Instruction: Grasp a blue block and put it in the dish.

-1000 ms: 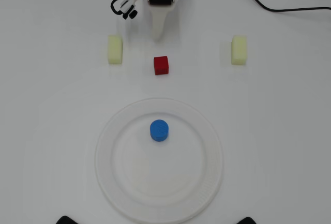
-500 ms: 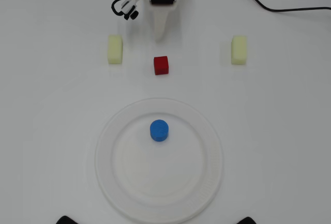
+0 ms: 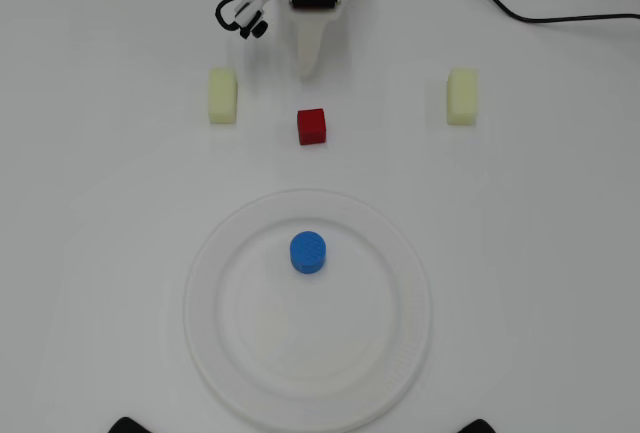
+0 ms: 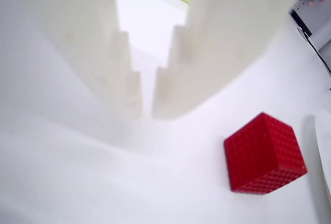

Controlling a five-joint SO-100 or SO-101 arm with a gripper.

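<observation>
In the overhead view, you find the blue block [image 3: 308,252] resting upright inside the dish [image 3: 210,298], slightly toward 12 o'clock of its center. The gripper [image 3: 309,71] sits at 12 o'clock from the red cube [image 3: 312,126], apart from it. In the wrist view, the fingers [image 4: 176,74] stand almost together with only a thin gap, gripping nothing.

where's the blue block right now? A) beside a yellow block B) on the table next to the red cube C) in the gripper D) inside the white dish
D: in the overhead view the blue block sits inside the dish, a little above its centre in the picture, while the gripper is up near the red cube, holding nothing.
</observation>
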